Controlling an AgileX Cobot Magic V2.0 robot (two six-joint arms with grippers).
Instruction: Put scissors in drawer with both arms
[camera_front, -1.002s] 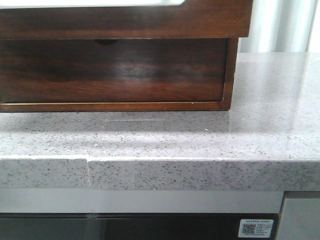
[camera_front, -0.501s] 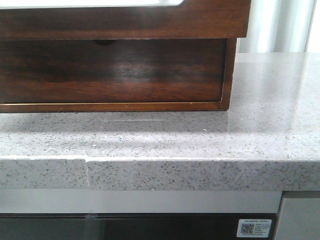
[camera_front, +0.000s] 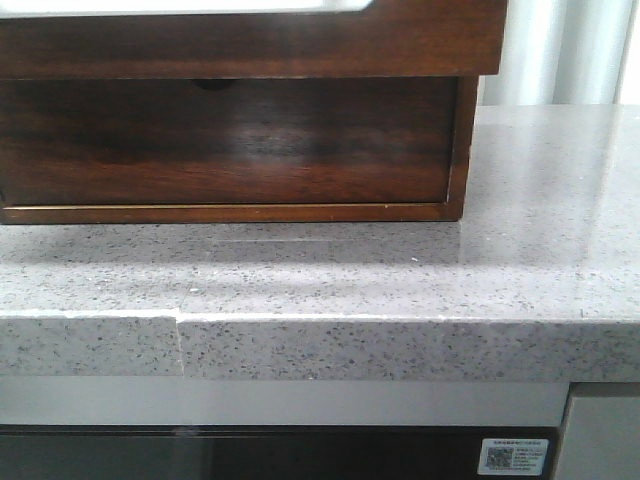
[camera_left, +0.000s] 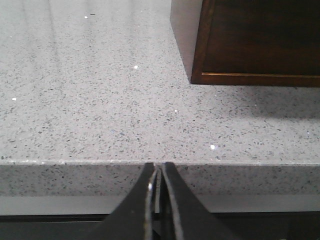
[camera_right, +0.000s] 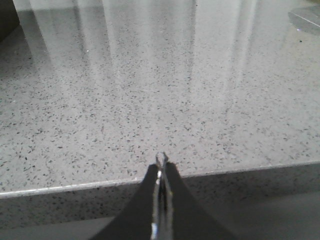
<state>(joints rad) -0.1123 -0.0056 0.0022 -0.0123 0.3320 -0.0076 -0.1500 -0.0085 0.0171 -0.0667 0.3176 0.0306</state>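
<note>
Drawer closed in its casing, both grippers pinched together at the counter edge.
The drawer (camera_front: 225, 140) sits flush inside the wooden casing (camera_front: 250, 40) on the speckled counter (camera_front: 400, 280). Left gripper (camera_left: 157, 170) and right gripper (camera_right: 161, 162) hold nothing, well short of the casing. Scissors unseen.

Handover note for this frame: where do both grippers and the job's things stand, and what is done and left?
Left gripper: shut, empty, at the speckled grey stone counter's front edge.
Right gripper: shut, empty, also at that edge.
Dark reddish-brown glossy wood drawer: closed inside its wooden casing on the counter.
Scissors: not in any view.
Done: nothing visible.
Left: open drawer, find scissors, place them inside.
</note>
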